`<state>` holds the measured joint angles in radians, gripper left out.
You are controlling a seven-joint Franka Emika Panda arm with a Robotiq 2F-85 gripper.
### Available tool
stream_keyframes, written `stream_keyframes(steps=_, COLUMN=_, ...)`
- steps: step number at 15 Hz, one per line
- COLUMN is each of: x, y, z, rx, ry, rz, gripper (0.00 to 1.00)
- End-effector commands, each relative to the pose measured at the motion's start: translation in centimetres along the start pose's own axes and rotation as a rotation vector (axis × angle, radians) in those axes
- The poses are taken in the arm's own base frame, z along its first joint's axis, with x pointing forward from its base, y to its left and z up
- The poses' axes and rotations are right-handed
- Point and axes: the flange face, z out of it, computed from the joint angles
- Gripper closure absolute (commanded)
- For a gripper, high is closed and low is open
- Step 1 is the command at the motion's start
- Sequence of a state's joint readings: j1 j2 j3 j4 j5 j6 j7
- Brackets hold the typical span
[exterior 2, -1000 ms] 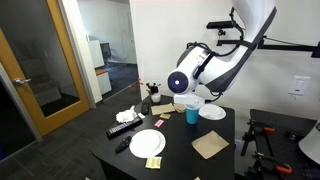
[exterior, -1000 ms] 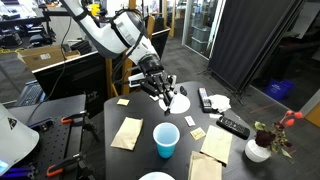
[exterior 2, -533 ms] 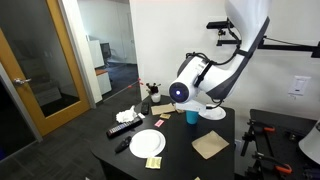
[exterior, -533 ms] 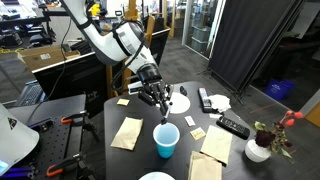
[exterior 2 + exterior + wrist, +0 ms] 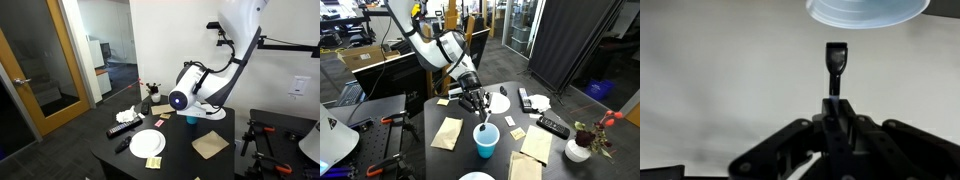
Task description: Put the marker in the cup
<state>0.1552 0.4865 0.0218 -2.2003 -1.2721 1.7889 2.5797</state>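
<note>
Wrist view first: the gripper [image 5: 837, 112] has its fingers pinched tight on the marker [image 5: 836, 68], which sticks straight out past the fingertips. So the pickup part looks done. The marker is off the table [image 5: 510, 150] and up in the air, held by one end with the free end leading. Its long axis runs in line with the gripper's reach. In this view it points toward the cup [image 5: 868, 10] at the top edge, though the cup sits a bit off to the side of that line rather than dead ahead.

In an exterior view the gripper [image 5: 478, 104] hangs just above and behind the cup [image 5: 486, 140]. The marker is slanted there, free end down, near the rim. I can't tell if the tip is over the opening or just beside it, it's too small to see.

My read is that it's mostly there. What's left is lining the tip up over the opening, then letting go so the marker drops in.
</note>
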Motion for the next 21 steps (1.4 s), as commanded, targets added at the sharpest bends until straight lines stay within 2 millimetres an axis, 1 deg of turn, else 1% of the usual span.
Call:
stream_keyframes(steps=1, x=-0.6, y=-0.8, z=0.2, rx=-0.012, ry=-0.006, rz=0.019, gripper=0.97)
stream_keyframes(steps=10, x=-2.8, y=-2.0, z=0.8, rx=-0.027, ry=-0.003, rz=0.0, gripper=0.97)
stream_keyframes(steps=19, x=-5.9, y=-1.6, z=1.1, rx=-0.043, ry=0.008, rz=-0.04, gripper=0.97)
stream_keyframes(steps=20, x=-6.1, y=-1.6, z=1.1, rx=-0.047, ry=0.007, rz=-0.041, gripper=0.65)
stream_keyframes(steps=21, x=-6.2, y=-1.5, z=1.2, rx=-0.049, ry=0.007, rz=-0.043, gripper=0.64)
